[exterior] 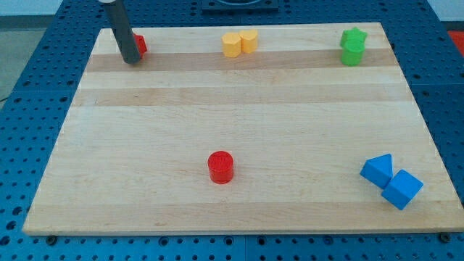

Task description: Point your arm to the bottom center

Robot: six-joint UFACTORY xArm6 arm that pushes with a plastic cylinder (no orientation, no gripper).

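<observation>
Your tip [132, 61] sits top left, touching a red block [141, 46]. It's a bare rod, nothing clamped. Bottom center: red cylinder [220, 167] just above it, well apart from your tip.

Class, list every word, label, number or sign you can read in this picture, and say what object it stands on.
None: no readable text shows on the wooden board, the coloured blocks, the dark rod or the blue perforated surface around the board.
</observation>
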